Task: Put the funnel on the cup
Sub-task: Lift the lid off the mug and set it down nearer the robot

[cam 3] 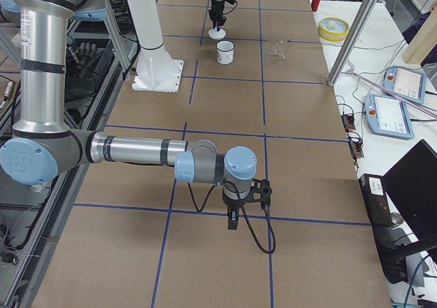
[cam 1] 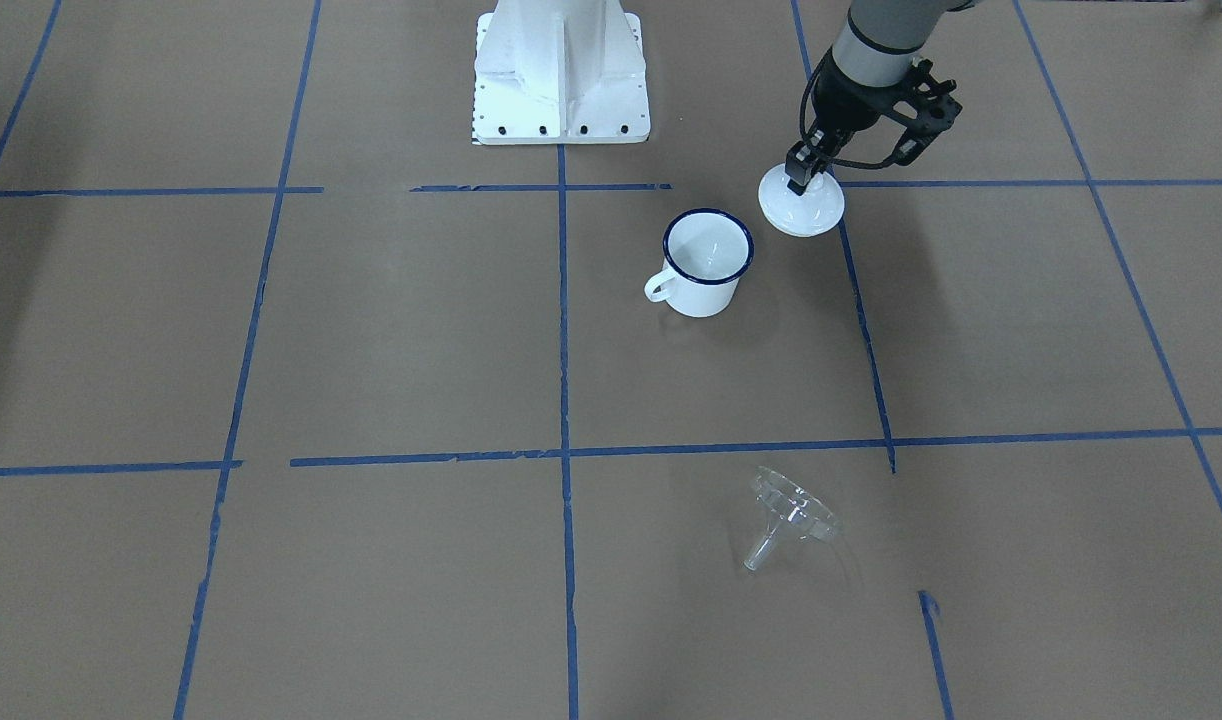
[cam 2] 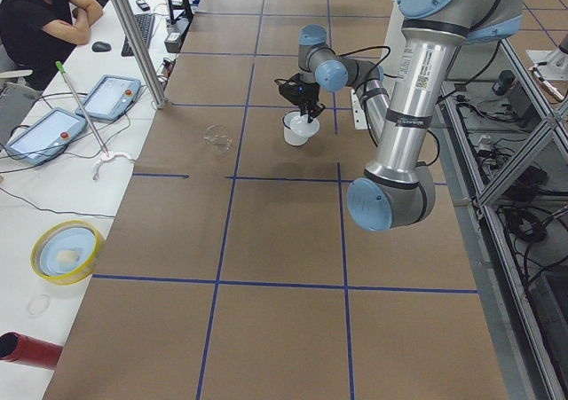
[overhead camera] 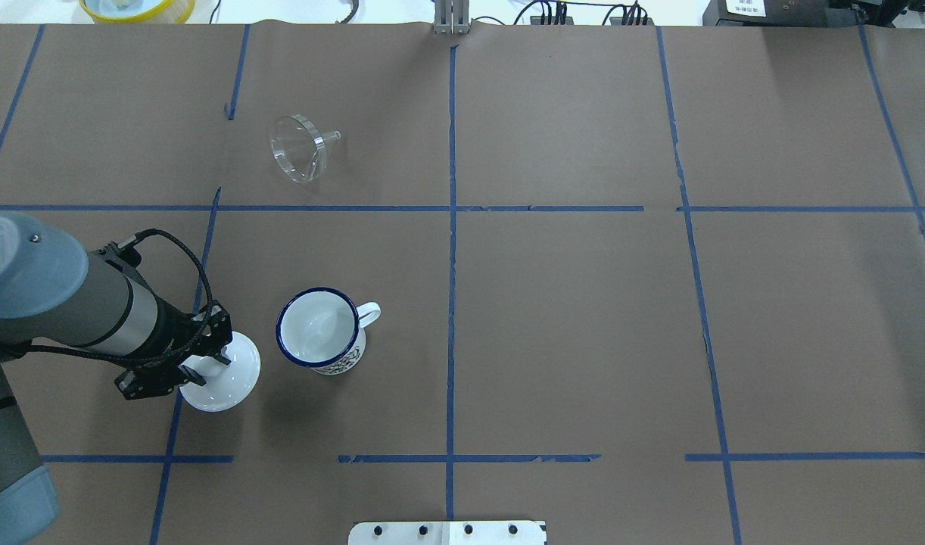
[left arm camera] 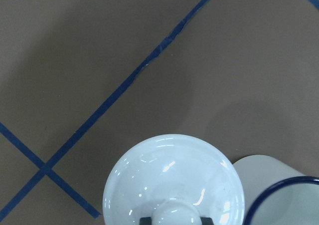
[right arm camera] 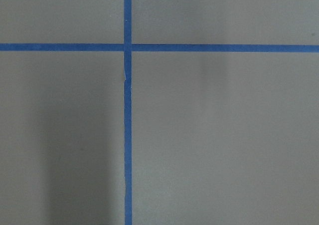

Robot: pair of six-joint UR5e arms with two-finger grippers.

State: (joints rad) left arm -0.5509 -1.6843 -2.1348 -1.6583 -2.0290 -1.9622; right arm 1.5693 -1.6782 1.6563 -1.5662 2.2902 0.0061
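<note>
The clear funnel point(cam 1: 791, 515) lies on its side on the brown paper, far from the robot; it also shows in the overhead view point(overhead camera: 300, 147). The white mug with the blue rim point(cam 1: 706, 262) stands upright and uncovered point(overhead camera: 319, 329), its rim at the edge of the left wrist view point(left arm camera: 289, 200). My left gripper point(cam 1: 803, 178) is shut on the knob of a round white lid point(cam 1: 801, 207), right beside the mug point(overhead camera: 220, 371). My right gripper point(cam 3: 232, 219) hangs over bare paper far from all of these; it is wide open.
The robot's white base plate point(cam 1: 561, 75) stands behind the mug. Blue tape lines point(overhead camera: 451, 227) divide the paper into squares. A yellow-rimmed bowl point(overhead camera: 137, 7) sits beyond the far edge. A person point(cam 2: 44, 19) sits at the side bench with tablets.
</note>
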